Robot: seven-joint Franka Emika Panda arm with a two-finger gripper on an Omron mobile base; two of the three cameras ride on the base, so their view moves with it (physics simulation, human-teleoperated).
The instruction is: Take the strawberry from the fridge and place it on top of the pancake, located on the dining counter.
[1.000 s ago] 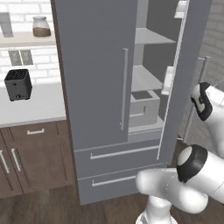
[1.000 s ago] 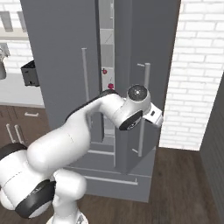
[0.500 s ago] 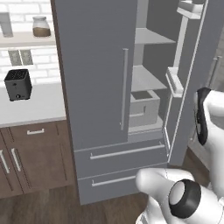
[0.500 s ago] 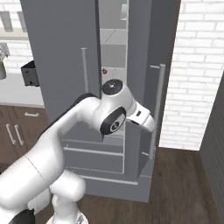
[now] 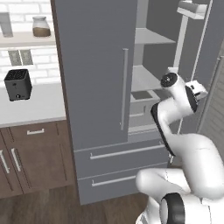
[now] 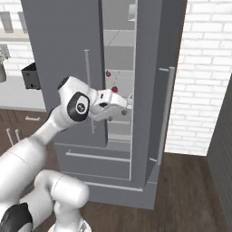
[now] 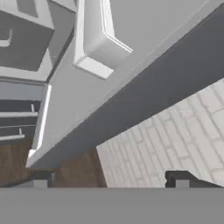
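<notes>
My gripper (image 6: 122, 103) is spread and holds nothing, just outside the fridge (image 5: 96, 78), whose right door (image 6: 158, 90) stands swung out. A small red strawberry (image 6: 115, 89) sits on a shelf near that shelf's front edge, just above my fingers.

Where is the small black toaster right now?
In the left base view, the small black toaster sits on the white worktop, left of the tall grey fridge.

Pale grey fridge shelves (image 5: 146, 78) carry a grey bin (image 5: 141, 102) just right of centre in the left base view; the white worktop (image 5: 30, 107) bears a black toaster (image 5: 18, 85).
</notes>
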